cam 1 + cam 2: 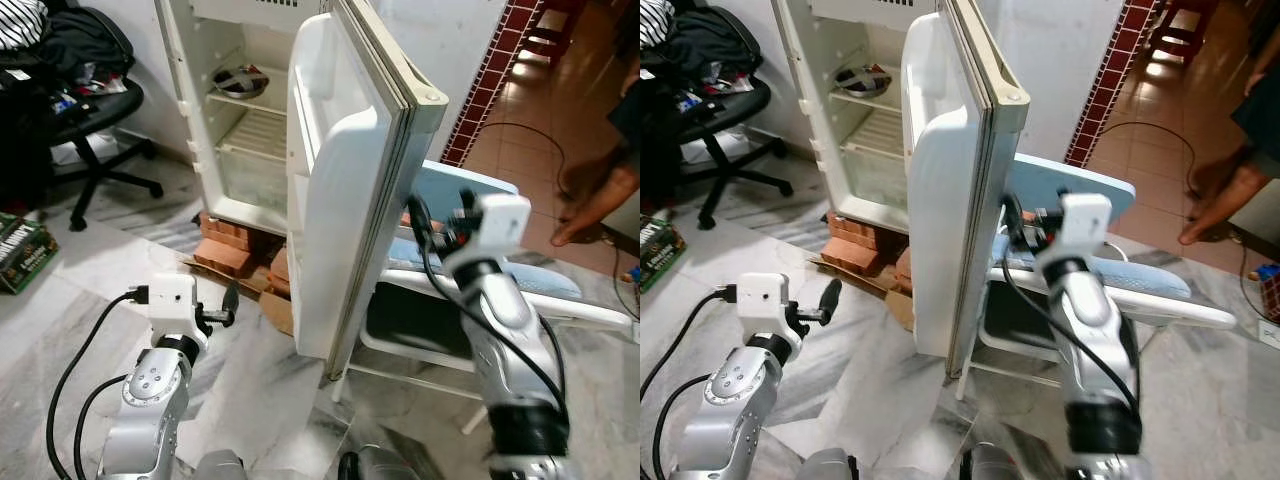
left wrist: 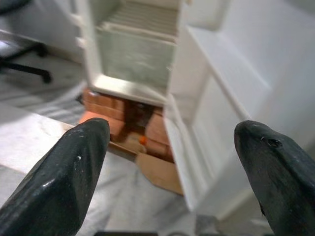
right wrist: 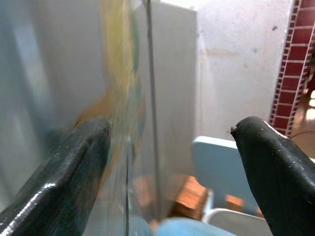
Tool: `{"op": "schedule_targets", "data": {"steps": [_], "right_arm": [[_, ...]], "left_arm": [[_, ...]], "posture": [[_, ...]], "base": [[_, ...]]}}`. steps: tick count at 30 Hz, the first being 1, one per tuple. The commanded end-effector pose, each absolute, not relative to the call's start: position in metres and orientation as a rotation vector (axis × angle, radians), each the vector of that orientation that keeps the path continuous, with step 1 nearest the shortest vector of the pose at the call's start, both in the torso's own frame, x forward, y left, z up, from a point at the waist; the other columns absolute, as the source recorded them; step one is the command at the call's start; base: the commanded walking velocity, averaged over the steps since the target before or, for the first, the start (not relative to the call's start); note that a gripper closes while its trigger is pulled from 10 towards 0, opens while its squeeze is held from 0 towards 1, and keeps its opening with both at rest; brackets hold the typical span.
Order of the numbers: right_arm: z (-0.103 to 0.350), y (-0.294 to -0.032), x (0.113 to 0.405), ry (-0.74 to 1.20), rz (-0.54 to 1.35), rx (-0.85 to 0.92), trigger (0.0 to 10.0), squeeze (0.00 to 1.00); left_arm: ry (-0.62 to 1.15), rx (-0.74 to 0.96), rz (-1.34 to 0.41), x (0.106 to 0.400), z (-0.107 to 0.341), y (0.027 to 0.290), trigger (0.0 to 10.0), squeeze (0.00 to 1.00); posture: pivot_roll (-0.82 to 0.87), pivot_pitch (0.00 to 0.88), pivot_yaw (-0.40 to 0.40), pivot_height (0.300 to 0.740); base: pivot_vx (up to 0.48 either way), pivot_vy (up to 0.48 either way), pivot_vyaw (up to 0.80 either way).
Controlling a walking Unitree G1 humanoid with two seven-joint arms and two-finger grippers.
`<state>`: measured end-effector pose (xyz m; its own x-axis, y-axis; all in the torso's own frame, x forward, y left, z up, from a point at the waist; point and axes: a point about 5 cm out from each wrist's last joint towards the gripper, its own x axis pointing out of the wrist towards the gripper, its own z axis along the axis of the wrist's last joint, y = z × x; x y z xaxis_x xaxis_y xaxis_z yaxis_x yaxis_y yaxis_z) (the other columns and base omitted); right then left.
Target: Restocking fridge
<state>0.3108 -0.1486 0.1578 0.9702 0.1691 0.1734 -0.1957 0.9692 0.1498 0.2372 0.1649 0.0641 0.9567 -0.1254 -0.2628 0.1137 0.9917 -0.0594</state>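
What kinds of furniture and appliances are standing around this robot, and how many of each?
Fridge, door open: 1
Black office chair: 1
Light blue folding chair behind the fridge door: 1
Total: 3

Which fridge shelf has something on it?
The upper shelf: a metal bowl sits on it. The wire shelf below and the bottom compartment look bare.
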Motion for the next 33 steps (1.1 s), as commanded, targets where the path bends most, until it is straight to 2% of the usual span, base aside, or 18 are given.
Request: {"op": "schedule_targets", "data": {"steps": [1,2,3,5,7,9,11,12,14,18,21,25,33], "right_arm": [[0.182,-0.122,0.317,-0.220,0.307,0.256,10.0,0.00],[0.182,-0.122,0.317,-0.220,0.307,0.256,10.0,0.00],[0.191,-0.111,0.316,-0.239,0.371,0.295,10.0,0.00],[0.209,-0.083,0.303,-0.271,0.589,0.384,10.0,0.00],[0.217,-0.068,0.290,-0.275,0.745,0.437,10.0,0.00],[0.205,-0.069,0.288,-0.235,0.746,0.392,10.0,0.00],[0.199,-0.072,0.289,-0.219,0.722,0.364,10.0,0.00],[0.170,-0.090,0.297,-0.125,0.579,0.262,10.0,0.00],[0.151,-0.105,0.301,-0.075,0.467,0.170,10.0,0.00],[0.134,-0.132,0.293,-0.046,0.304,0.142,10.0,0.00],[0.134,-0.132,0.293,-0.046,0.304,0.142,10.0,0.00],[0.121,-0.150,0.282,-0.019,0.165,0.084,10.0,0.00],[0.114,-0.153,0.274,-0.016,0.126,0.078,10.0,0.00]], "left_arm": [[0.288,-0.043,-0.154,0.239,0.065,0.160,10.0,0.00],[0.288,-0.043,-0.154,0.239,0.065,0.160,10.0,0.00],[0.299,-0.042,-0.157,0.239,0.064,0.160,10.0,0.00],[0.311,-0.036,-0.161,0.239,0.063,0.159,10.0,0.00],[0.324,-0.034,-0.162,0.238,0.062,0.159,10.0,0.00],[0.338,-0.034,-0.161,0.238,0.061,0.159,10.0,0.00],[0.342,-0.033,-0.161,0.238,0.060,0.159,10.0,0.00],[0.347,-0.034,-0.164,0.238,0.060,0.158,10.0,0.00],[0.349,-0.036,-0.166,0.238,0.060,0.158,10.0,0.00],[0.339,-0.037,-0.170,0.238,0.061,0.159,10.0,0.00],[0.339,-0.037,-0.170,0.238,0.061,0.159,10.0,0.00],[0.272,0.024,-0.196,0.246,0.072,0.161,10.0,0.00],[0.221,0.054,-0.250,0.244,0.078,0.156,10.0,0.00]], "posture": [[0.03,0.064,-0.048,0.740],[0.03,0.064,-0.048,0.740],[0.03,0.063,-0.050,0.740],[0.04,0.061,-0.054,0.740],[0.04,0.060,-0.058,0.740],[0.03,0.060,-0.061,0.740],[0.03,0.060,-0.062,0.740],[0.03,0.061,-0.061,0.740],[0.03,0.061,-0.061,0.740],[0.02,0.055,-0.055,0.740],[0.02,0.055,-0.055,0.740],[0.00,0.062,-0.048,0.740],[0.01,0.062,-0.045,0.740]], "base": [[0.000,0.000,0.00],[0.000,0.000,0.00],[0.000,0.000,0.00],[0.000,0.000,0.00],[0.000,0.000,0.00],[0.000,0.000,0.00],[0.000,0.000,0.00],[0.000,0.000,0.00],[0.000,0.000,0.00],[0.000,0.000,0.00],[0.000,0.000,0.00],[0.000,0.000,0.00],[0.000,0.436,0.00]]}}
